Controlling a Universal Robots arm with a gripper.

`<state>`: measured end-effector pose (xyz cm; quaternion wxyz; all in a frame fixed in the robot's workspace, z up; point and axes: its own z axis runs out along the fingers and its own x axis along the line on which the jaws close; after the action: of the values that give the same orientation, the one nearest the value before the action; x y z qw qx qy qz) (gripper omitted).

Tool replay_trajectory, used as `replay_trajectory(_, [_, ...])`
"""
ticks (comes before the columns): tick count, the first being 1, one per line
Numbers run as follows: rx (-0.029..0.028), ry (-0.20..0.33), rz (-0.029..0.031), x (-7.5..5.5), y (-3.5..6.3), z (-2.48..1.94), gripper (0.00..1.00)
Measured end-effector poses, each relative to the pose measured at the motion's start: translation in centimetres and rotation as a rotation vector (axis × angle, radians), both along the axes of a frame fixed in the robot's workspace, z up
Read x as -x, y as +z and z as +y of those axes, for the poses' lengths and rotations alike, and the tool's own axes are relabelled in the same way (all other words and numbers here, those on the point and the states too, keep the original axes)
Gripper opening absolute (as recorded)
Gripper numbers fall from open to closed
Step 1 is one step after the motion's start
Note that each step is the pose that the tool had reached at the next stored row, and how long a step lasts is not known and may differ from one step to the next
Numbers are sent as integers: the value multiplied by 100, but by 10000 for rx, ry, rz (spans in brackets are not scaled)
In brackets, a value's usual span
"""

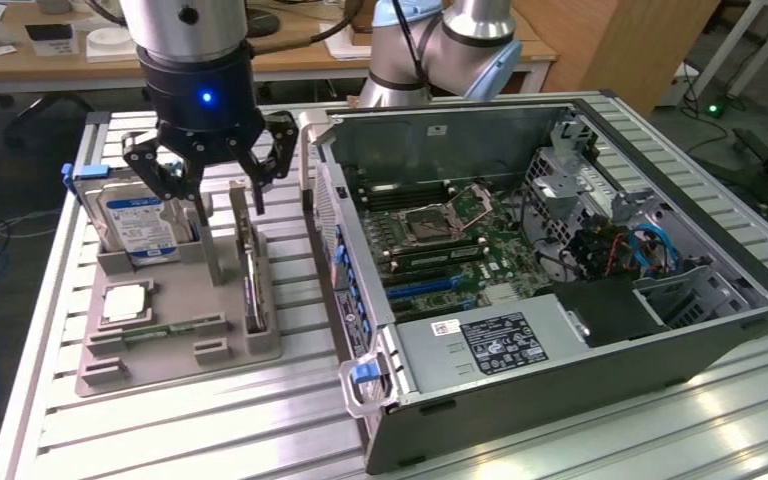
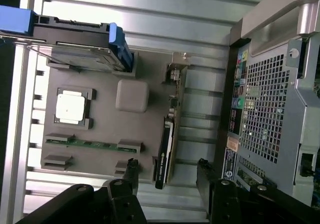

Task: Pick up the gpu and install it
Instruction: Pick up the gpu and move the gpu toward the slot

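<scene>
**Exterior view**
- Gripper: you are looking at it hanging low over the grey fixture tray. Its fingers are spread and are holding nothing.
- The gpu: it is standing on its long edge in a slot of the tray, not yet lifted. From the gripper it is lying toward 5 o'clock, close below. Its long axis is running roughly from 12 to 6 o'clock, with the 12 o'clock end rising between the fingertips.
- Hard drive: it is standing upright in the tray at about 9 o'clock from the gpu, near it but apart.
- Computer case: it is lying open on the slatted table, at 3 o'clock from the tray.

**Wrist view**
- Gripper: you are seeing both dark fingers held wide, one on each side of the card, touching neither face.
- The gpu: it is sitting edge-on, its near end reaching into the gap between the fingers. Its long axis is running straight away from the gripper, across the line that joins the fingertips. The pale bracket is sitting at the far end.
- Judgement: the broad faces are lining up with the pads, so the closing direction is looking right for a grip across the card's thickness.
</scene>
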<state>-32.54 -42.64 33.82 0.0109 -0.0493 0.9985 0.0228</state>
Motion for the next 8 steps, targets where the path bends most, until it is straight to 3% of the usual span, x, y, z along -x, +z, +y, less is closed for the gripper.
replay_trajectory(8, [-3,-10,-1,-9,-144,3,59])
